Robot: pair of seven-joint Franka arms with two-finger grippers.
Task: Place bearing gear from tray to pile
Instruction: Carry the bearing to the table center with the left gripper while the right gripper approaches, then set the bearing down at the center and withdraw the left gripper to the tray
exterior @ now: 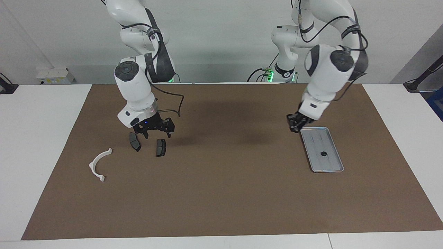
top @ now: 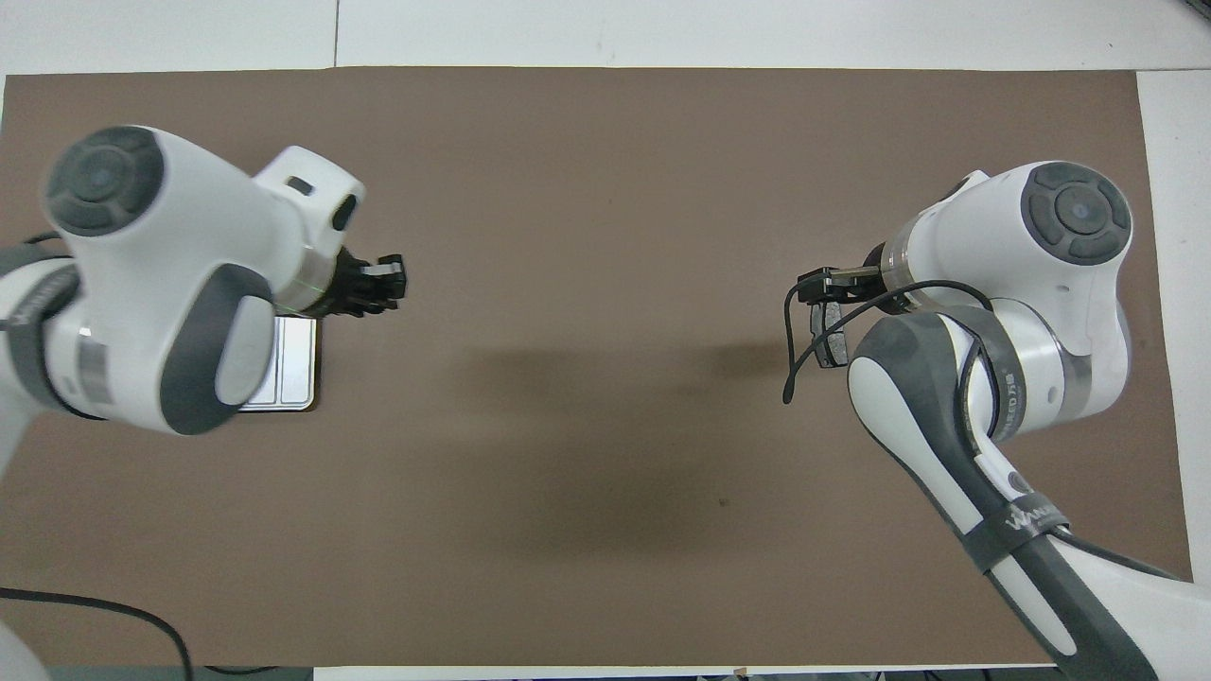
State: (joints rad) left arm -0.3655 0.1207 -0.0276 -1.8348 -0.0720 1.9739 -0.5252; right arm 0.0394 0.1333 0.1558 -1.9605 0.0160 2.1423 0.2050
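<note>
- Table (exterior: 34, 138): white, covered over most of its top by a brown mat (exterior: 225, 193).
- Left arm (exterior: 328, 72): it is the nearer arm to the tray. Its left gripper (exterior: 295, 125) is raised over the mat, just beside the tray's corner nearest the robots. I cannot tell whether its jaws are apart, together or clamped on something.
- Right arm (exterior: 135, 90): it waits at the pile. Its right gripper (exterior: 154, 132) hangs over the two pads with jaws apart and nothing in them.
- Tray (exterior: 313, 162): it sits toward the left arm's end of the table. Its long axis runs from nearer the robots to farther from them, slightly slanted. In the overhead view the left arm hides most of it.
- Pile: it sits toward the right arm's end, well apart from the tray. It is made up of a bracket (exterior: 99, 165) and two pads (exterior: 134, 141), with the bracket farther from the robots than the pads.
- Gear (exterior: 323, 153): a small dark part lying in the tray at about mid-length. It is down the tray's long axis from the left gripper. My judgement is that it has not yet gone to the pile, and a move there must cross most of the mat.
- Writing: a strap (top: 1017, 530) on the right arm carries white lettering that starts "WAN". The rest is not readable.
</note>
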